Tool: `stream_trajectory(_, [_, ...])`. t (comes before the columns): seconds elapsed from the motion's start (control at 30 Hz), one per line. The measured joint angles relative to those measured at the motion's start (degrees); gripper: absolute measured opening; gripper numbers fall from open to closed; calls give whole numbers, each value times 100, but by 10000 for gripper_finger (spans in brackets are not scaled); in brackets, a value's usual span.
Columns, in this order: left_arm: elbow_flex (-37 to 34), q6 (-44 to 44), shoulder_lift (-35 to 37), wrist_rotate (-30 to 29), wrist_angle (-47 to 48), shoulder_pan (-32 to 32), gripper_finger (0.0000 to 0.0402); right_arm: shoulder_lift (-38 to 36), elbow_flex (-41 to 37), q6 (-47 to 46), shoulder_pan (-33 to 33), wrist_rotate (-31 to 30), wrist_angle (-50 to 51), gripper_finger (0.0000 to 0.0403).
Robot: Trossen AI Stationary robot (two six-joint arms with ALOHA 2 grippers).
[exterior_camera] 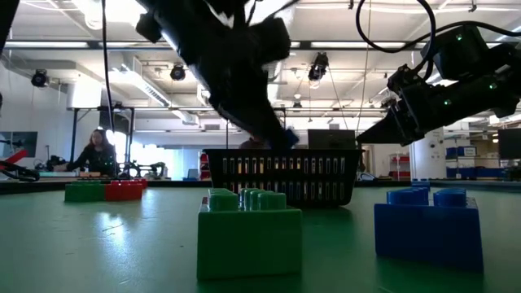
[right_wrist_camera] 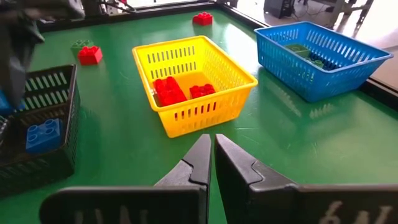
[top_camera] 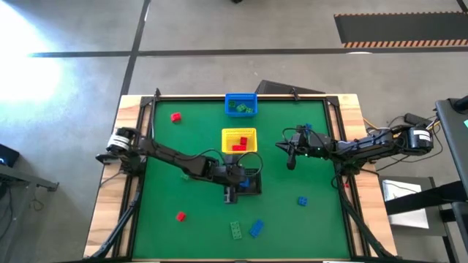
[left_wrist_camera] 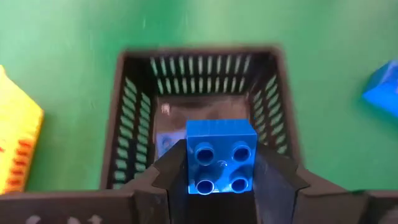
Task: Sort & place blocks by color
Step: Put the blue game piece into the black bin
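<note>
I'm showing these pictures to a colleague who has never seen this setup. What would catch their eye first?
Probably the left gripper at the table's middle, holding a blue block over the black basket, which already has a blue block inside. Next, the yellow basket of red blocks at the centre and the blue basket of green ones at the far edge. The right gripper hangs shut beside the yellow basket.
</note>
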State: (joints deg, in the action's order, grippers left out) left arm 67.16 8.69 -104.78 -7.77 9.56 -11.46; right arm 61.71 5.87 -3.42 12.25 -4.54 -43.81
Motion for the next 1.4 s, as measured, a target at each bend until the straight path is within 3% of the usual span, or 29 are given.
stream_trajectory(0.2, [35, 0, -279, 0, 3, 4, 121, 0, 0, 0, 0, 0, 15, 12])
stream_trajectory(0.43, [45, 12, -281, -3, 8, 11, 170, 0, 0, -2, 0, 0, 28, 12])
stream_trajectory(0.6, [96, -21, -218, -7, -3, 11, 178, 0, 0, -1, 0, 0, 31, 12])
stream_trajectory(0.9, [-220, -498, 569, -18, -212, 11, 173, 0, -15, -2, 0, 2, 33, 12])
stream_trajectory(1.27, [-2699, -973, 1872, 137, -3821, 275, 76, 0, -39, -4, 0, -19, 9, 12])
stream_trajectory(1.4, [-3601, -1000, 2340, 164, -4943, 522, 46, -6, -31, -2, -2, -288, -17, 12])
